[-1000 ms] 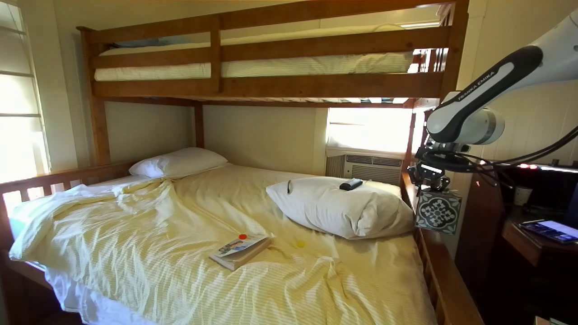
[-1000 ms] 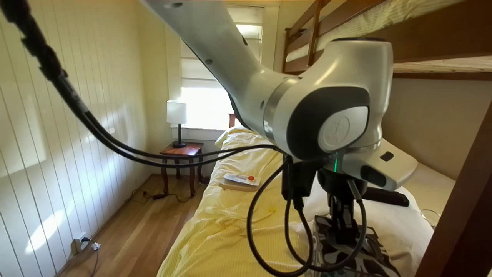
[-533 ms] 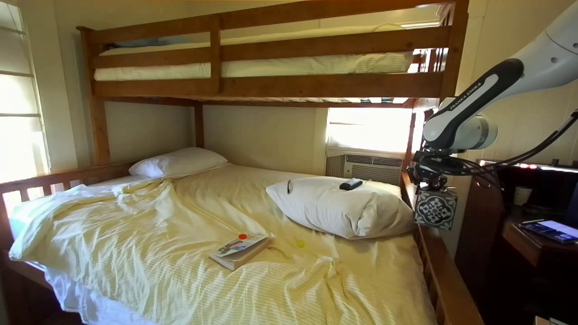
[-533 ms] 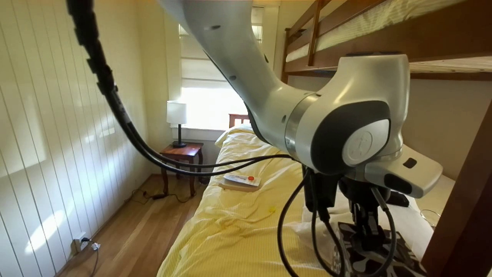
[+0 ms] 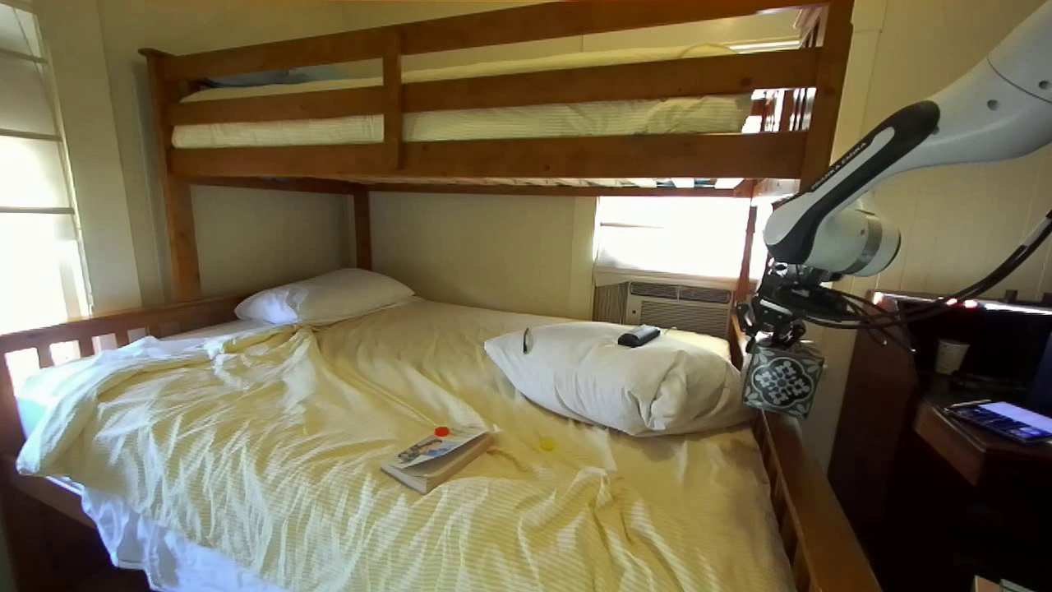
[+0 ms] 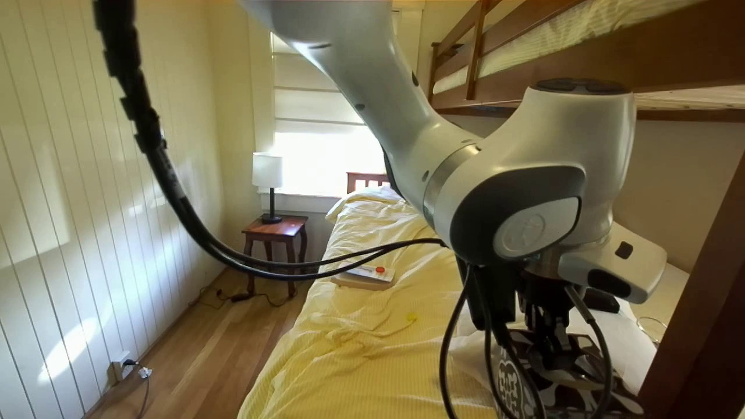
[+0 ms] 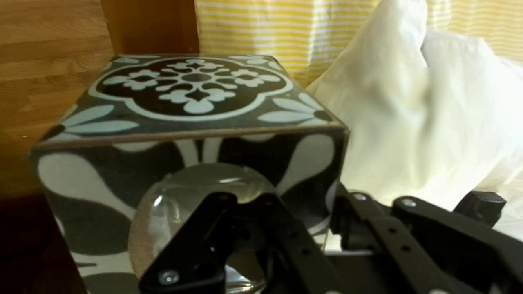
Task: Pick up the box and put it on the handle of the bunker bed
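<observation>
The box (image 5: pixel 782 381), patterned dark teal and white, hangs from my gripper (image 5: pixel 777 335) near the pillow's right end in an exterior view. In the wrist view the box (image 7: pixel 196 94) has a round opening on its upper side. One finger of my gripper (image 7: pixel 302 222) reaches into that opening and the other is outside the wall, so the gripper is shut on the box's edge. The brown wooden side rail (image 5: pixel 809 501) shows just below the box. Its upright post (image 6: pixel 698 302) stands at the right in an exterior view. Any contact between box and rail is hidden.
A white pillow (image 5: pixel 625 378) with a black remote (image 5: pixel 639 335) lies beside the box. A book (image 5: pixel 437 459) lies on the yellow bedding. The upper bunk (image 5: pixel 575 156) hangs over the bed. A desk with a tablet (image 5: pixel 1003 418) stands at the right. Cables (image 6: pixel 372 256) loop from the arm.
The arm has carried the box toward the bed, leftward in an exterior view and rightward in an exterior view. The box now looks slightly more tilted. The grip is unchanged.
</observation>
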Action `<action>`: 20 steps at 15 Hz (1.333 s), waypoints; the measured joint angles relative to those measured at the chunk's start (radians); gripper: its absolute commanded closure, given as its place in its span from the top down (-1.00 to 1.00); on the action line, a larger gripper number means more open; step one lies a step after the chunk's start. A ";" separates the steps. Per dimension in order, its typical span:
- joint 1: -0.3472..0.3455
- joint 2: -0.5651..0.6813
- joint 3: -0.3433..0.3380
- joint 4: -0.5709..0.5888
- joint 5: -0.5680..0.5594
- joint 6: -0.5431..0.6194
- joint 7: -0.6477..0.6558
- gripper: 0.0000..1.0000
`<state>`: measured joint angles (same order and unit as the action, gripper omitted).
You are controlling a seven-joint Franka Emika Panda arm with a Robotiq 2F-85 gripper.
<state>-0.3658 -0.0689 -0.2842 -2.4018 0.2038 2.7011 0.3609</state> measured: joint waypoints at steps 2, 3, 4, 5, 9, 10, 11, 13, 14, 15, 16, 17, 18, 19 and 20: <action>0.006 0.000 -0.008 -0.005 0.059 0.000 -0.074 -0.96; 0.007 0.000 -0.012 -0.008 0.074 0.000 -0.100 -0.96; 0.007 0.000 -0.018 -0.011 0.079 0.000 -0.118 -0.96; 0.006 -0.001 -0.025 -0.015 0.080 0.000 -0.130 -0.96; 0.006 0.000 -0.039 -0.021 0.078 0.000 -0.135 -0.96; 0.007 0.001 -0.039 -0.021 0.078 0.000 -0.135 -0.96; 0.007 0.001 -0.039 -0.021 0.078 0.000 -0.135 -0.96; 0.005 0.001 -0.043 -0.019 0.072 -0.001 -0.134 -0.96; 0.004 0.003 -0.045 -0.016 0.067 -0.003 -0.134 -0.96; 0.002 0.005 -0.049 -0.013 0.065 -0.007 -0.133 -0.96; 0.001 0.008 -0.053 -0.009 0.063 -0.011 -0.133 -0.96; 0.000 0.013 -0.056 -0.004 0.060 -0.019 -0.130 -0.96; -0.001 0.017 -0.059 0.002 0.054 -0.026 -0.126 -0.96; -0.002 0.023 -0.060 0.007 0.048 -0.028 -0.119 -0.96; -0.002 0.028 -0.061 0.012 0.040 -0.028 -0.109 -0.96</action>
<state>-0.3683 -0.0406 -0.3453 -2.3897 0.2443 2.6735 0.2515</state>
